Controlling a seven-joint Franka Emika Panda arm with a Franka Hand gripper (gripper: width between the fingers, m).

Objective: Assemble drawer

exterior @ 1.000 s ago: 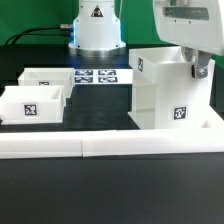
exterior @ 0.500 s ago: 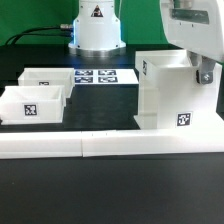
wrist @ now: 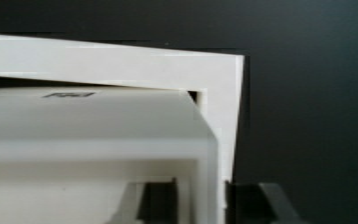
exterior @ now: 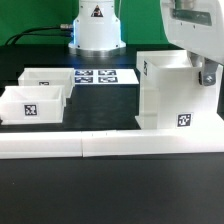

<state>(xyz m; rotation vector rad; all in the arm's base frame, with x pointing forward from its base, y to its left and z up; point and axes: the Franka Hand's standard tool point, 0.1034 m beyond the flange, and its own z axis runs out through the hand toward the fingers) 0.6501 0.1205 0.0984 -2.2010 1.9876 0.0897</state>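
**Housing held by its near wall, nudged along the counter**

Exterior view: the drawer's tall housing [exterior: 165, 90] stands upright on the counter [exterior: 100, 110], near the front edge toward the exterior view's right. Its base is just behind the low border wall [exterior: 110, 146]. The two open trays [exterior: 32, 104] sit one behind the other toward the exterior view's left, well apart from the housing. The marker board [exterior: 100, 76] lies near the back edge. The end effector [exterior: 205, 75] is at the top of the housing's near wall.

Wrist view: a thin white wall of the housing [wrist: 114, 120] runs between the dark fingers [wrist: 265, 205]. The end effector [wrist: 211, 205] straddles that panel and looks clamped on it.

Handling: the housing is probably light, hollow, stiff plastic with slick faces. A pinch on one thin wall, high up, would likely let it tip or pivot. A deep hold on the wall and a slide along the counter seem safer than a lift.

Against the earlier frames, the housing has shifted slightly toward the exterior view's right and nearer the front edge, and the end effector has gone with it. The trays have not moved.
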